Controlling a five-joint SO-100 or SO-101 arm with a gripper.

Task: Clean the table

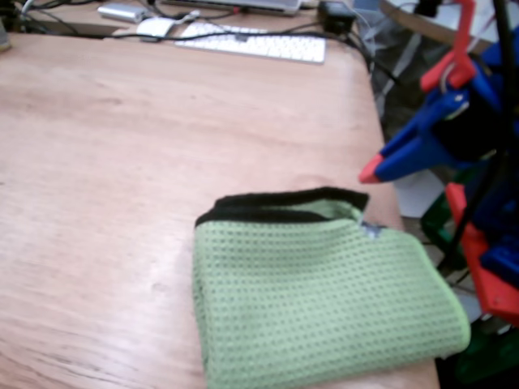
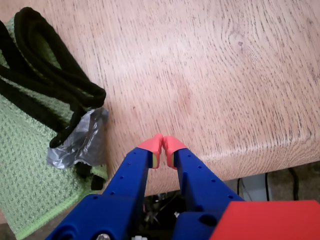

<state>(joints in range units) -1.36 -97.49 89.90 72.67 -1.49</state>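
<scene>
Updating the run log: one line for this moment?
gripper: shut, empty, at table edge | folded green waffle-weave cloth: flat, untouched

No readable text (tag blurred).

Light wooden table (image 1: 122, 146) — folded green cloth (image 1: 316, 300) near its edge, white keyboard (image 1: 251, 42) far back

Back of the fixed view is pretty cluttered: a white keyboard (image 1: 258, 44) lies along the far edge, with a white mouse (image 1: 155, 27) and a small silver box (image 1: 122, 11) to its left, black cables (image 1: 73, 28) everywhere. Top right there's the curved edge of a pale round side table (image 1: 422, 23) (mostly cropped). Lighting's soft and even, picture a bit blurry.
</scene>
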